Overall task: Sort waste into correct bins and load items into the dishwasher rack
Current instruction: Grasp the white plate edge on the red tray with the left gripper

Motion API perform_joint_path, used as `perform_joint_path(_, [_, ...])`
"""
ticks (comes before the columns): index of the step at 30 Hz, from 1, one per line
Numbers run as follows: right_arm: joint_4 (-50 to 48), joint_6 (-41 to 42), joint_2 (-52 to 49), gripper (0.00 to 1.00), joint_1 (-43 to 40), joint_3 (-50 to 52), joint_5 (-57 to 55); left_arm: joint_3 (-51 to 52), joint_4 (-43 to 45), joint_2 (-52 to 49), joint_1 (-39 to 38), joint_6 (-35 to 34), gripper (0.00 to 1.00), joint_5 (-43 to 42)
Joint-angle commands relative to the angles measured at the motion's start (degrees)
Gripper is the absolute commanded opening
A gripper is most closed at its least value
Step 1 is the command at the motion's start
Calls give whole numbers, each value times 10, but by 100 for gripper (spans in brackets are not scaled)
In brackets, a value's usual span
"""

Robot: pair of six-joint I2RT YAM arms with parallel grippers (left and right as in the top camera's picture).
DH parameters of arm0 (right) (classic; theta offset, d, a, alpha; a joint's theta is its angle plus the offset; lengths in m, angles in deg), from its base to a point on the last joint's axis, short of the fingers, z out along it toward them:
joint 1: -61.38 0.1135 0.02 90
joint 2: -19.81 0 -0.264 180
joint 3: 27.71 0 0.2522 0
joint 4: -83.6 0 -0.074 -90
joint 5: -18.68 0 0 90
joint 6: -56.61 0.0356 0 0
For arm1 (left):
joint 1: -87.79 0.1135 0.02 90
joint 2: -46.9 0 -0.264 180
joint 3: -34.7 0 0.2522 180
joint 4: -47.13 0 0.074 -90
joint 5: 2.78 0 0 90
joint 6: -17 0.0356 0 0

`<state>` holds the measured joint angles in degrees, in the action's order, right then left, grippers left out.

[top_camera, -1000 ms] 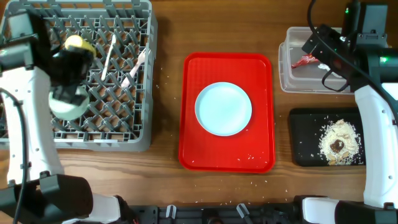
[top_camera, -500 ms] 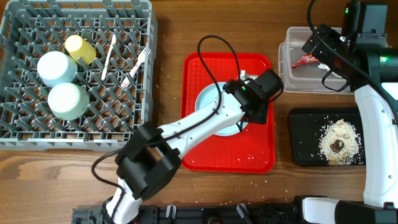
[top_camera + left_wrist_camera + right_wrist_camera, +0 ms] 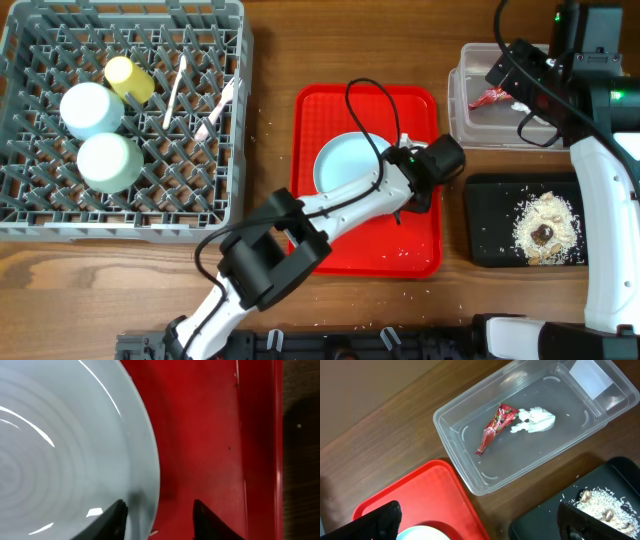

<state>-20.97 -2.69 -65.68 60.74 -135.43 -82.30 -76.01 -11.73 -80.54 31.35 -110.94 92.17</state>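
Note:
The white plate (image 3: 345,165) lies on the red tray (image 3: 368,255). My left gripper (image 3: 405,195) is at the plate's right rim (image 3: 150,455). It is open, partly narrowed: one finger (image 3: 116,516) over the plate, the other (image 3: 206,517) over the tray, neither pressing the rim. My right gripper (image 3: 480,527) hangs wide open and empty above the clear tub (image 3: 470,125), which holds the red wrapper (image 3: 495,427) and the white tissue (image 3: 535,419). Food scraps (image 3: 545,228) lie in the black tray (image 3: 495,235). The yellow cup (image 3: 130,78), blue bowl (image 3: 90,108), green bowl (image 3: 110,160), fork and spoon (image 3: 175,90) sit in the grey rack (image 3: 130,228).
Crumbs speck the red tray's floor (image 3: 210,435) and the wood near the rack. The left arm's cable loops over the plate. The tub and black tray stand close together at the right, a narrow strip of wood between them and the red tray.
My left arm has swung from the rack across to the red tray and settled at the plate's right rim, its jaws narrowing. The right arm has not moved.

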Motion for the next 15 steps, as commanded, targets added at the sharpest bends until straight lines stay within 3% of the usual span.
perform_joint_path(1, [-2, -7, -5, 100, 0, -1, -8, 7, 3, -36, -1, 0, 34, 16])
perform_joint_path(4, [-1, -7, -5, 100, 0, -1, -8, 7, 4, -37, 0, 0, 4, 18])
perform_joint_path(7, [-2, -7, -5, 100, 0, -1, -8, -3, -18, -18, 7, 2, 4, 18])
perform_joint_path(12, [-1, -7, -5, 100, 0, -1, -8, -17, -69, 138, 104, 3, 4, 17])
perform_joint_path(15, [-2, -7, -5, 100, 0, -1, -8, -17, -62, 238, 225, 112, 4, -138])
